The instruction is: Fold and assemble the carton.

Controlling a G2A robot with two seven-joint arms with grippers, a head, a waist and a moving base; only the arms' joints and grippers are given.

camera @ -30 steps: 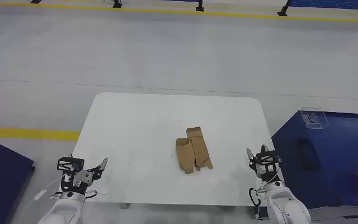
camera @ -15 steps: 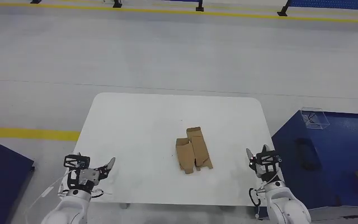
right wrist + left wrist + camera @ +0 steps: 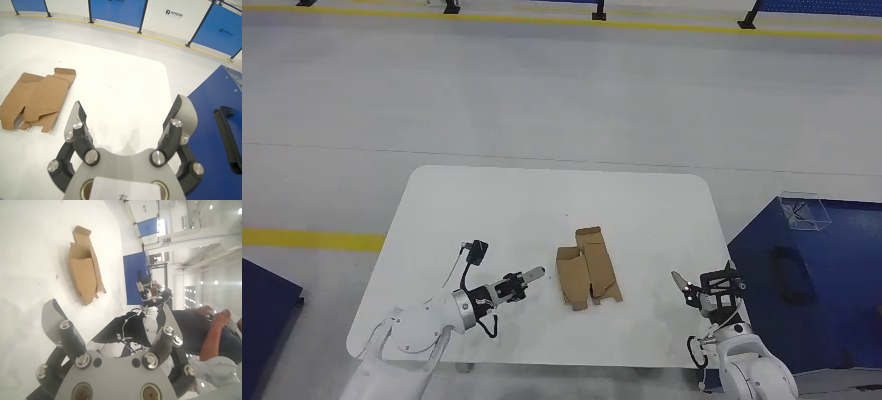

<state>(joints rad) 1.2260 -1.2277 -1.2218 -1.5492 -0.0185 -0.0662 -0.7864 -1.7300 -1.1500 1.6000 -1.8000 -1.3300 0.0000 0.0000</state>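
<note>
Carton (image 3: 588,268) lies flat, right of the table's (image 3: 492,210) middle, as my left gripper (image 3: 530,275), fingers spread, has swung in from the near-left edge toward it, and my right gripper (image 3: 130,102) sits released near-right.

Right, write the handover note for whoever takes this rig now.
Left end effector: open, empty, over the table, close beside the carton, not touching it.
Right end effector: open, empty, at the table's right edge, apart from the carton.
The carton lies flat near the table's middle.
Done: nothing folded.
To do: grasp, fold the flaps, assemble.
</note>
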